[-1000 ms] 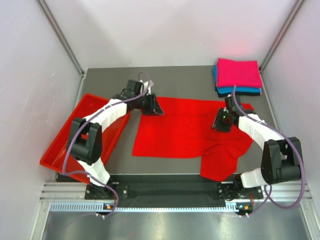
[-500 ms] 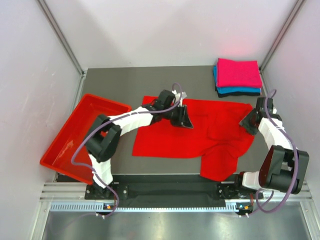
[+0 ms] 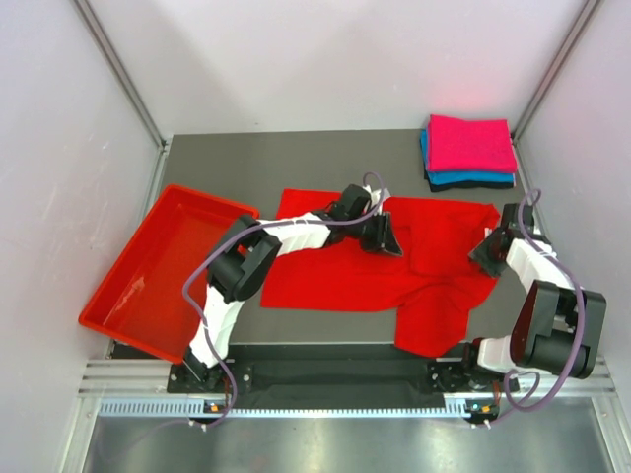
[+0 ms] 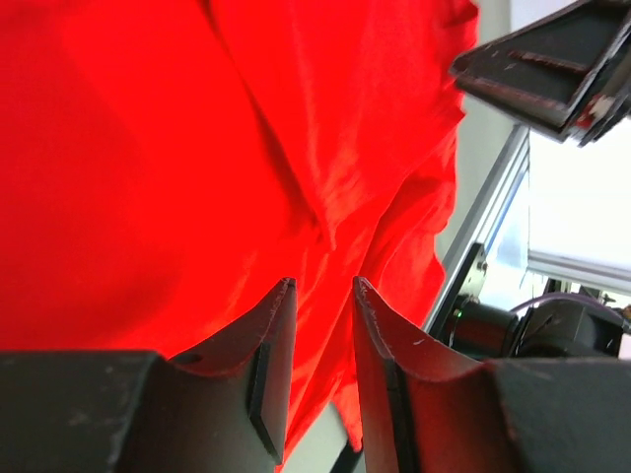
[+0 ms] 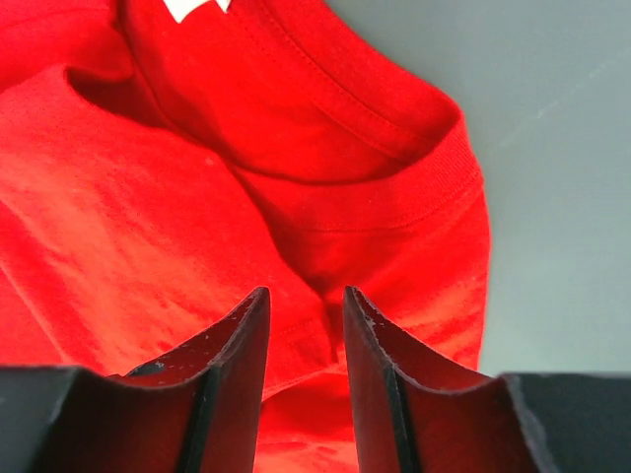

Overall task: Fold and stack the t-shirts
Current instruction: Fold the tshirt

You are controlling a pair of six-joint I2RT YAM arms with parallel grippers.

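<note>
A bright red t-shirt (image 3: 335, 266) lies spread across the middle of the table, its near right part bunched and hanging over the front edge. My left gripper (image 3: 387, 239) hovers over the shirt's middle, open, with only red cloth (image 4: 197, 148) below its tips (image 4: 323, 284). My right gripper (image 3: 486, 254) sits at the shirt's right edge, open above the collar (image 5: 394, 187), nothing between its fingers (image 5: 304, 292). Folded t-shirts are stacked at the back right: magenta (image 3: 471, 143) on top, teal (image 3: 463, 177) under it, black (image 3: 478, 186) at the bottom.
A rigid red plastic tray (image 3: 128, 296) stands tilted at the table's left side. Bare grey table (image 3: 296, 158) shows behind the shirt. White walls with metal posts enclose the back and sides. The right gripper (image 4: 552, 69) shows at the top right of the left wrist view.
My left arm has swept right from the shirt's back left corner to its middle. My right gripper has moved from over the shirt out to its right edge.
</note>
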